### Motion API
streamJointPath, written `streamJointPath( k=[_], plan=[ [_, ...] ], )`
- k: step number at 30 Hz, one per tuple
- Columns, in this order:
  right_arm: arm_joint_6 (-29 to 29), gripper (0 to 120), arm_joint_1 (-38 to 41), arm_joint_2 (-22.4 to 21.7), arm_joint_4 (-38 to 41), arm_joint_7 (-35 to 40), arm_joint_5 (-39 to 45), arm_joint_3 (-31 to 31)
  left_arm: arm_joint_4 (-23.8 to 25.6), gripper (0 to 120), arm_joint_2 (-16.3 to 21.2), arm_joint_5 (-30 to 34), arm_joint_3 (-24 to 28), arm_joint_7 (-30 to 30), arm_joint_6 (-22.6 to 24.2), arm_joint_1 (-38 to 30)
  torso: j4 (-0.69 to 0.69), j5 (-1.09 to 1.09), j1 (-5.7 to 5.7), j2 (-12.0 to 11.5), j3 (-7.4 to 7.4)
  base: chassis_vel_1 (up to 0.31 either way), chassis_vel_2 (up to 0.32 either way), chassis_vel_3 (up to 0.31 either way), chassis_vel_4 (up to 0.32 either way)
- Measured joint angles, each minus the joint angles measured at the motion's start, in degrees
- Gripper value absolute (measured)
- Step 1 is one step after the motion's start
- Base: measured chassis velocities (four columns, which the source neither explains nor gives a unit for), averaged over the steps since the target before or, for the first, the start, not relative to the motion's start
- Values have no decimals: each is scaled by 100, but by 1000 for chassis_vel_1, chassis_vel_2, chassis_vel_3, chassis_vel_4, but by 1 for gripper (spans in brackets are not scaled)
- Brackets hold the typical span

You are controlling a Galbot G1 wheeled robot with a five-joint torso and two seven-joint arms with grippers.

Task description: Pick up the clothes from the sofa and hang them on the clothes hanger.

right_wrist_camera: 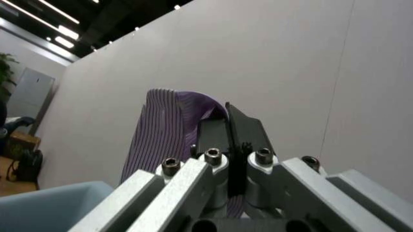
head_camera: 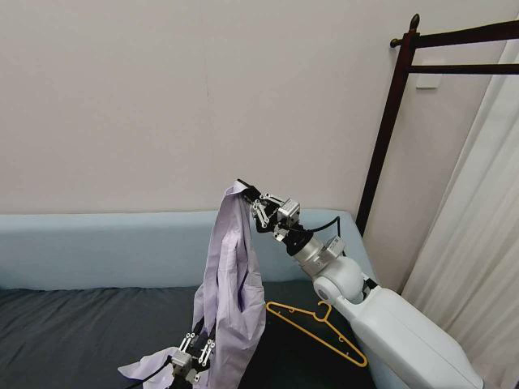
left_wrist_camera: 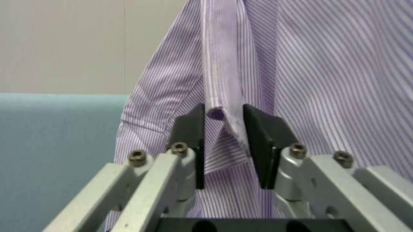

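left gripper [left_wrist_camera: 223, 126] spread around shirt [head_camera: 232, 279] placket; right gripper [head_camera: 246, 194] pinching shirt aloft

- 1 shirt [head_camera: 231, 284], purple with thin stripes
- 1 hanger [head_camera: 323, 318] (the orange wire kind)
- 1 sofa [head_camera: 81, 243], pale blue frame with a dark seat
- 1 clothes rack [head_camera: 388, 130], dark wood
- 1 curtain [head_camera: 478, 267], white
- 2 grippers in total, so that's the left gripper [head_camera: 198, 344] plus the right gripper [head_camera: 247, 194]
- 1 button [left_wrist_camera: 215, 114] on the shirt front, at least that's all I can count from the left wrist view
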State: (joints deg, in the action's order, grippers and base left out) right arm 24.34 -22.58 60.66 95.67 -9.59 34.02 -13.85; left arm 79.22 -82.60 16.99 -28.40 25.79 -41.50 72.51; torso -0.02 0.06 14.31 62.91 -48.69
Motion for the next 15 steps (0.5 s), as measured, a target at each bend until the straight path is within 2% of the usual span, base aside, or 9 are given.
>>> streamJointPath(
  k=[2, 3, 6, 8, 11, 12, 15],
  plan=[
    [0, 0, -1, -1, -61, 7, -19, 14, 56, 11, 10, 46, -28, 1, -19, 35, 0, 0, 0, 0, 0, 0, 0, 0, 0],
    [0, 0, -1, -1, -61, 7, -19, 14, 56, 11, 10, 46, -28, 1, -19, 35, 0, 0, 0, 0, 0, 0, 0, 0, 0],
    [0, 0, -14, -30, -243, 62, -109, 95, 305, 1, 83, 239, -90, 11, -23, 134, 0, -1, 0, 0, 0, 0, 0, 0, 0],
    [0, 0, -23, -47, -317, 98, -135, 135, 427, 0, 134, 337, -124, 11, -19, 163, 0, -1, 0, 0, 0, 0, 0, 0, 0],
    [-51, 0, -25, -102, -459, 320, -272, 242, 975, 0, 378, 672, -249, -20, 122, 219, 0, -1, 0, 0, 0, 0, 0, 0, 0],
    [-51, 0, -25, -102, -459, 320, -272, 242, 975, 0, 378, 672, -249, -20, 122, 219, 0, -1, 0, 0, 0, 0, 0, 0, 0],
    [-264, 0, 37, -146, -484, 661, -404, 381, 1866, 0, 837, 1134, -398, -367, 501, 182, 0, -1, 0, 0, 0, 0, 0, 0, 0]
  ],
)
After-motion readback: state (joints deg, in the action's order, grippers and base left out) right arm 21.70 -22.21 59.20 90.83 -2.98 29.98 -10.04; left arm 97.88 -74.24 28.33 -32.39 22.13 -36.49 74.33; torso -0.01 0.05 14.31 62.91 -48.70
